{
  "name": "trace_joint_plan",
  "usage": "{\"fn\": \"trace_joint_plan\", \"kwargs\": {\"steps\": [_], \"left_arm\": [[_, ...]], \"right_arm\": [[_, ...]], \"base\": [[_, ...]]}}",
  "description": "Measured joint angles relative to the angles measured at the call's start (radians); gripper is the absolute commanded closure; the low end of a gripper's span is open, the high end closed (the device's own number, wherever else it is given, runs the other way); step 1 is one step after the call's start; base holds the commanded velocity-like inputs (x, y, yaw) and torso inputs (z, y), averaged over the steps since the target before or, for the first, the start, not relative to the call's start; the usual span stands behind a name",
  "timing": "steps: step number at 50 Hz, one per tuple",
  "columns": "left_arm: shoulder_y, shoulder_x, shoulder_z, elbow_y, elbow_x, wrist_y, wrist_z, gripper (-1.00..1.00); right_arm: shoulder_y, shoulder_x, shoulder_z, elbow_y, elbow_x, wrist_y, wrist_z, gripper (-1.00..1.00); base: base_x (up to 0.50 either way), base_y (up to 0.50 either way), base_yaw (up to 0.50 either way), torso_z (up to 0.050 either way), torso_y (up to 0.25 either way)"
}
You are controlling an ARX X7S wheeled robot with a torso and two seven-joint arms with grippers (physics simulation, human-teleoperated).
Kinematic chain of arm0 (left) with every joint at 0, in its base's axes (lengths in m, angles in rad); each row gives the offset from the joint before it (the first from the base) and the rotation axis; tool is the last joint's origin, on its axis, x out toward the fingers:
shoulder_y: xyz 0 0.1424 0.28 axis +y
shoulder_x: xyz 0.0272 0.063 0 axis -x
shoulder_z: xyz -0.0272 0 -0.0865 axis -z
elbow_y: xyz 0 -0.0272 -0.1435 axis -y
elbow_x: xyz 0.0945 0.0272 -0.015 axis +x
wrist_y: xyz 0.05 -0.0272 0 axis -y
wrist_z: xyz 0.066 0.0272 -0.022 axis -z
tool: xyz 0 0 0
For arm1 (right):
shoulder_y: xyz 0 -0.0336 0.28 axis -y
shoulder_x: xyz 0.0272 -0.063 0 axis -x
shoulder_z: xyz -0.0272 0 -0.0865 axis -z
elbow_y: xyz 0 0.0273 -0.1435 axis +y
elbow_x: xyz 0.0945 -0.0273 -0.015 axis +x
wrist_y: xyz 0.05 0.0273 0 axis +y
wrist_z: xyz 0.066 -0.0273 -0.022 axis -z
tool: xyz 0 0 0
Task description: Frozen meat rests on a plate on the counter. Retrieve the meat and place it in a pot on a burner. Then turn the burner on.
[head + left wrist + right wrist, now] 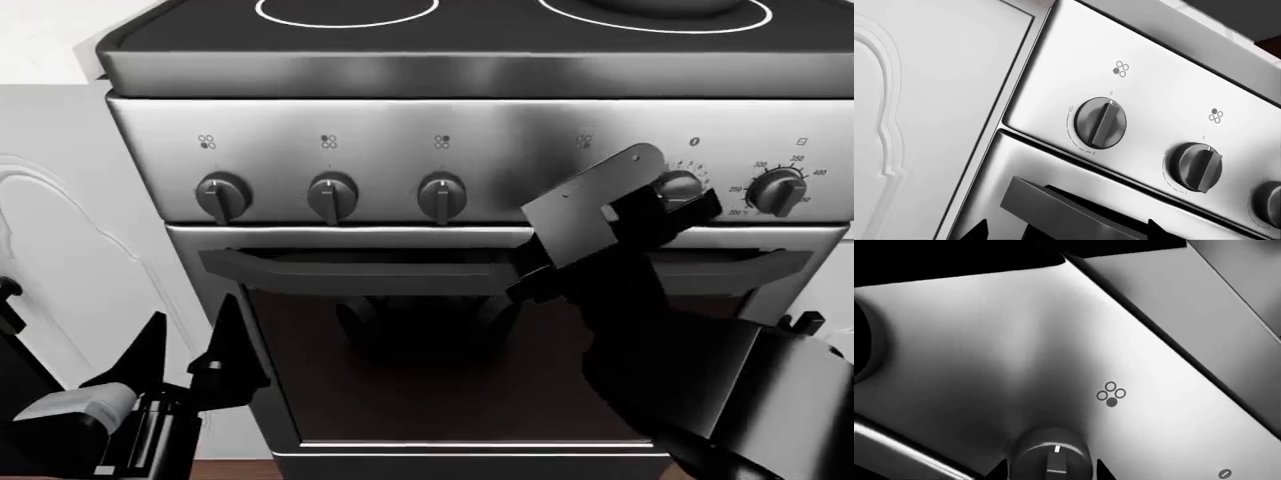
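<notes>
The burner (655,14) is a thin white ring on black glass at the stove's top right, lying flat. My right arm reaches up to the panel, its pincer (1049,471) straddling a knob (1051,456); I cannot tell its grip. My left pincer (187,350) hangs low, fingers spread, empty.

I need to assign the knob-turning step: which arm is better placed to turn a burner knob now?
Right, probably. The right gripper is up against the control panel, a knob between its fingertips; the left gripper hangs low, away from the knobs.
</notes>
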Motion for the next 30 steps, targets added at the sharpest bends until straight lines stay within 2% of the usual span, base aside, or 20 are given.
{"fn": "trace_joint_plan", "kwargs": {"steps": [15, 16, 30], "left_arm": [[0.002, 0.000, -0.001, 0.002, 0.000, 0.000, 0.000, -1.00], [0.002, 0.000, -0.001, 0.002, 0.000, 0.000, 0.001, -1.00], [0.004, -0.002, -0.002, 0.008, 0.001, 0.001, 0.002, -1.00]], "right_arm": [[0.027, 0.010, -0.027, -0.001, 0.005, 0.018, -0.009, 1.00], [0.027, 0.010, -0.024, -0.002, 0.009, 0.020, -0.008, -1.00], [0.046, -0.035, 0.074, -0.075, 0.054, 0.089, 0.036, -1.00]], "base": [[0.00, 0.00, 0.00, 0.001, 0.004], [0.00, 0.00, 0.00, 0.000, 0.011], [0.00, 0.00, 0.00, 0.000, 0.000]]}}
